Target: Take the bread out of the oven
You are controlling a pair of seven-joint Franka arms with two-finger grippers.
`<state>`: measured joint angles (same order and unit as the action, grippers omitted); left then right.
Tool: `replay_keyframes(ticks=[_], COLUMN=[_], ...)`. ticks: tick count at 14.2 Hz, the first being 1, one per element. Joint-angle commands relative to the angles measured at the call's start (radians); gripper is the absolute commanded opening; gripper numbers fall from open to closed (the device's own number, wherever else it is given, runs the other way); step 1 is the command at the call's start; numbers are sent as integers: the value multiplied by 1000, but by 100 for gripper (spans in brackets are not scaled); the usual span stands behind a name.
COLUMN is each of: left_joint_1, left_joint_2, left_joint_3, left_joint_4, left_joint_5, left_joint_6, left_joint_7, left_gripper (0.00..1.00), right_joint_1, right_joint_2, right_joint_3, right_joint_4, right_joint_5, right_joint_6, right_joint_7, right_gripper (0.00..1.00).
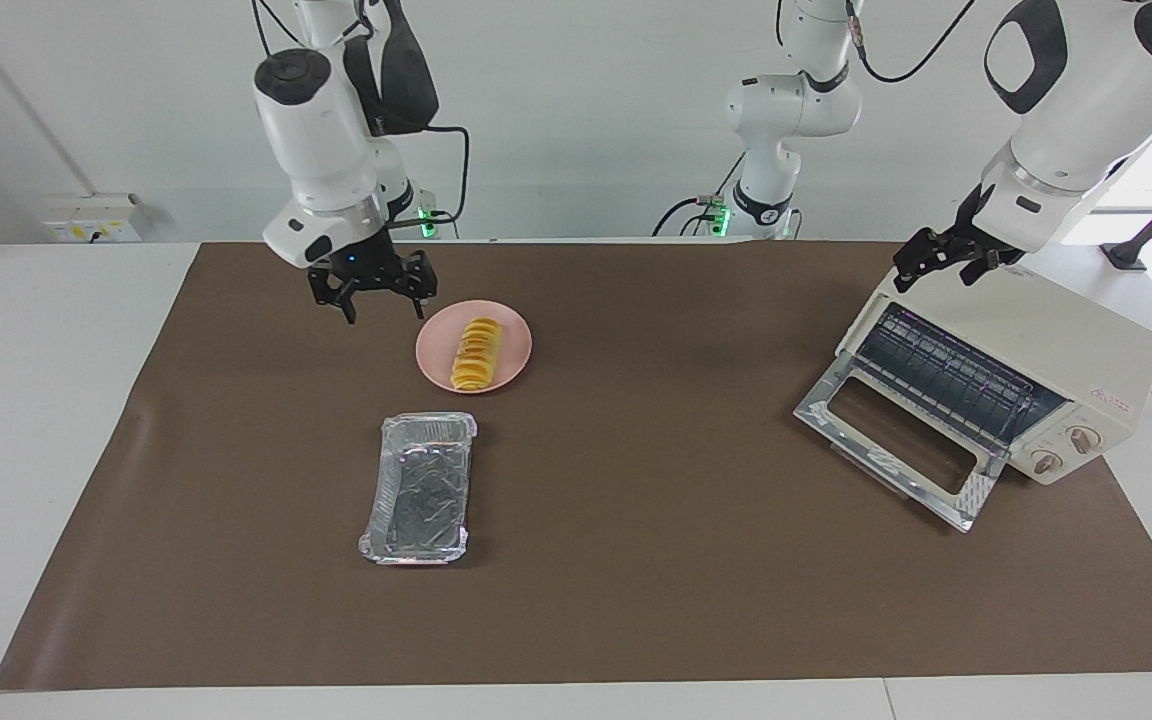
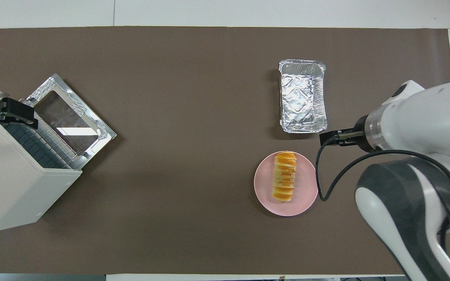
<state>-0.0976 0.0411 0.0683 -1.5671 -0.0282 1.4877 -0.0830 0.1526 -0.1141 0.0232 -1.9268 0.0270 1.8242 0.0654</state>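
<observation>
The bread [image 1: 476, 352] [image 2: 284, 176], a ridged golden loaf, lies alone on the round pink plate [image 1: 513, 345] [image 2: 305, 189]. My right gripper [image 1: 383, 308] hangs open and empty above the brown mat beside the plate, toward the right arm's end of the table; in the overhead view the arm hides part of it. The cream-white oven [image 1: 1046, 335] [image 2: 10, 183] stands at the left arm's end with its glass door [image 1: 896, 440] [image 2: 72, 113] dropped open and its wire rack bare. My left gripper [image 1: 948, 265] [image 2: 8, 116] waits open over the oven's top edge.
A crinkled silver foil tray [image 1: 421, 490] [image 2: 302, 95] lies empty on the mat, farther from the robots than the plate. The brown mat [image 1: 636, 560] covers most of the white table. The left arm's base stands at the robots' end.
</observation>
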Motion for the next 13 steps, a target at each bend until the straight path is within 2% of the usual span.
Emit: replay_keyframes(ticks=[1,3,5,13], left_joint_1=[10,10,10,10], left_joint_2=[3,3,3,3], left_joint_3=[-2,-2,-2,-2], left_joint_4=[12,12,12,12], left_joint_5=[-15,-15,-15,-15], left_joint_6=[-1,-1,-1,-1], left_joint_7=[5,5,5,5], left_gripper=[100,100,100,100], right_joint_1=[-82,-119,-139,-159], right_joint_2=[54,91,111,114], right_joint_3=[11,6,3,7], right_joint_4=[187,284,340,313], right_joint_5=[22,16,4,-21], right_joint_6=[-226,-337,-381,-306], right_joint_7=[-150,-170,-177,-168], right_gripper=[100,100,100,100])
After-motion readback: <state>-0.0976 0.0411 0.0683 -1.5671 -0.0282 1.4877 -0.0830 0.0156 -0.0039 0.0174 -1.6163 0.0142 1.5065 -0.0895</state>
